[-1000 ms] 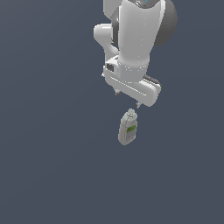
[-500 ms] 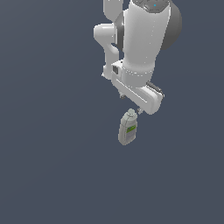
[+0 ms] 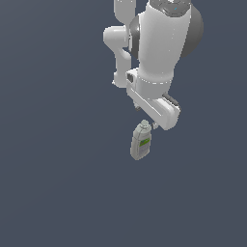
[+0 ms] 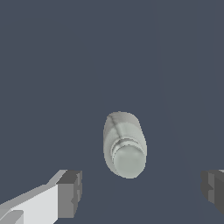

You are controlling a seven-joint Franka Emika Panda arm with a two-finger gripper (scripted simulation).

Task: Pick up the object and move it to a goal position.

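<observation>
One bottle (image 3: pixel 141 142) is all you have to work with on the plain dark grey-blue desk (image 3: pixel 58 183): it is small, pale grey-beige, flat-sided with rounded shoulders and a narrower cap. In the exterior view you see it just below the arm's white wrist housing, its cap nearest the end effector (image 3: pixel 155 126) and its body reaching away from it. On its front face you can make out a green-and-white label (image 3: pixel 144 142), but the render is too coarse for you to read any lettering or brand on it. In the wrist view you look down on the bottle's cap end (image 4: pixel 127 158), with the grey-beige body behind it; the label does not show from this angle. Your end effector's two dark fingertips sit at either side of that picture, one (image 4: pixel 70 193) on a white finger and the other (image 4: pixel 213 188) at the far edge, spread wide with the bottle lying between their lines and touching neither. You hold nothing; the fingers are clear of the bottle, with bare desk showing on both sides of it.
</observation>
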